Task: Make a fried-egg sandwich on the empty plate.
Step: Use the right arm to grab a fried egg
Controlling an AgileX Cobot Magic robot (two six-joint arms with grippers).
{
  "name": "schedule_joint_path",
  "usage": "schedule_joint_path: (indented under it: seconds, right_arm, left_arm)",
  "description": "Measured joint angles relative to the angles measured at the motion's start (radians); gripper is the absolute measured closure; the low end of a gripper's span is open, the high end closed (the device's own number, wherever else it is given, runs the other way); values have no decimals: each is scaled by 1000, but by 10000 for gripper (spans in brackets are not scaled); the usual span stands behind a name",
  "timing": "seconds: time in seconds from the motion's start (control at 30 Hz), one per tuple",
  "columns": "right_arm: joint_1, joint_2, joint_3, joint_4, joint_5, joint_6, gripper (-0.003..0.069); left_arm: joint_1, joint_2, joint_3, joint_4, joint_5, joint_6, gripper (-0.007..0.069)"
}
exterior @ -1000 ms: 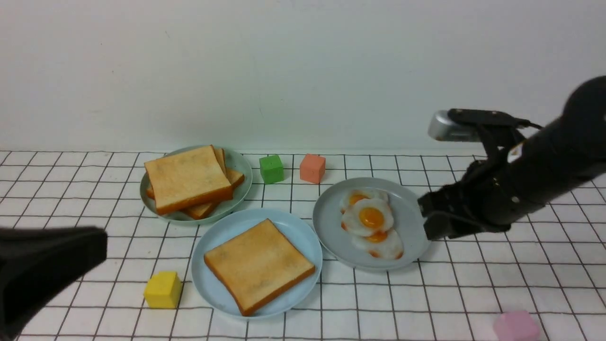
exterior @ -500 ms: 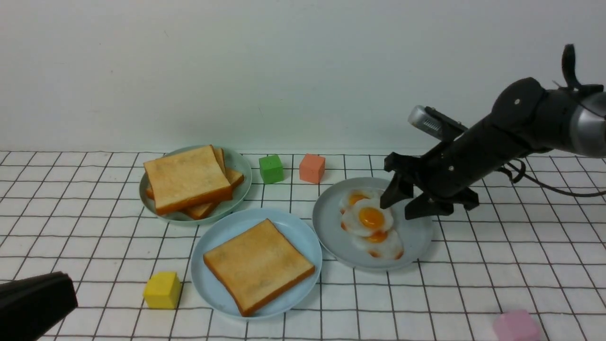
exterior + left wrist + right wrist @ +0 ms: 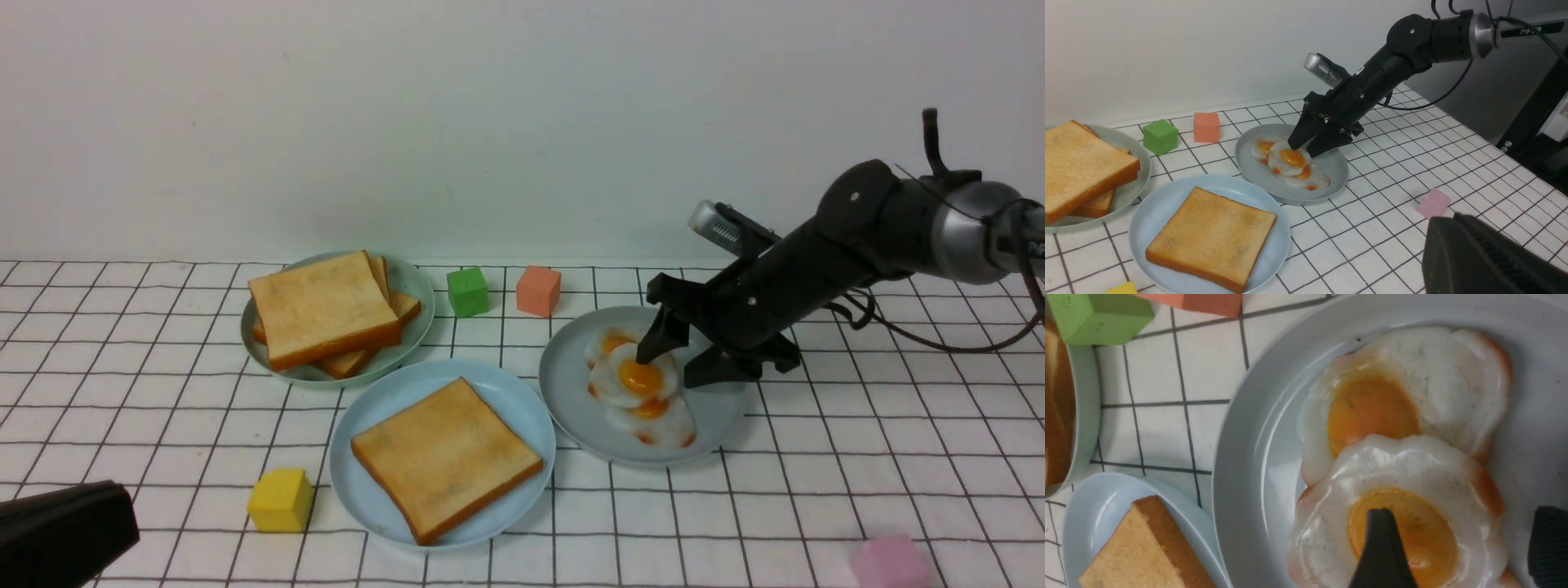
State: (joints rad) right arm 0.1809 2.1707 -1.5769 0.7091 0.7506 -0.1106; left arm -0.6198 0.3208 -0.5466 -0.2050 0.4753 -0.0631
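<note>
At far left my left gripper [image 3: 61,531] is held high; I cannot tell if it's spread. The sky-blue plate [image 3: 510,404] carries one toast slice [image 3: 445,457], ready for filling. Over the grey plate [image 3: 571,384] my right gripper [image 3: 669,370] is spread astride the top fried egg [image 3: 633,377], one finger over the yolk, the other past its edge.

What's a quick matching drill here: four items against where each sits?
Items:
1. single toast slice
2. toast stack
3. fried eggs
4. yellow cube

Places:
A. grey plate, under the open right gripper
B. bare grid cloth
C. sky-blue plate
D. pale green plate

Pairs: 1-C, 2-D, 3-A, 4-B
</note>
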Motion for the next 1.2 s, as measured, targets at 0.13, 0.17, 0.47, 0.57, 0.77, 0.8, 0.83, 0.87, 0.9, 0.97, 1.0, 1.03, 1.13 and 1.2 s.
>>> schedule_joint_path:
  seconds: [0.13, 0.17, 0.47, 0.57, 0.77, 0.8, 0.83, 0.87, 0.9, 0.97, 1.0, 1.03, 1.13, 1.2]
  right_arm:
    - [0, 5, 0, 20, -1, -5, 197]
    - [0, 5, 0, 33, -2, -17, 206]
    - [0, 5, 0, 89, -2, -93, 316]
    - [-1, 5, 0, 87, -2, -97, 381]
    - [-1, 5, 0, 57, -8, -113, 480]
    - [-1, 5, 0, 51, -8, -118, 498]
    - [-1, 5, 0, 43, -8, -125, 518]
    - [-1, 5, 0, 39, -8, -127, 536]
    - [-1, 5, 0, 36, -7, -128, 557]
    - [-1, 5, 0, 36, -5, -129, 587]
    - [-1, 5, 0, 36, -4, -129, 591]
    - [-1, 5, 0, 36, -2, -129, 591]
    - [-1, 5, -1, 36, 6, -130, 591]
    - [-1, 4, -1, 36, 16, -133, 591]
  left_arm:
    - [0, 0, 0, 0, 0, 0, 638]
    - [0, 0, 0, 0, 0, 0, 638]
    - [0, 0, 0, -3, 2, 0, 638]
    - [0, 0, 0, -3, 10, 0, 638]
    - [0, 0, 0, -3, 11, -1, 638]
    - [0, 0, 0, -3, 11, -1, 638]
    - [0, 0, 0, -3, 11, -1, 638]
    - [0, 0, 0, -3, 11, -1, 638]
    - [0, 0, 0, -3, 11, -1, 638]
    - [0, 0, 0, -3, 11, -1, 638]
    - [0, 0, 0, -3, 11, -1, 638]
    - [0, 0, 0, -3, 11, -1, 638]
    - [0, 0, 0, -3, 11, -1, 637]
    - [0, 0, 0, -3, 11, -1, 637]
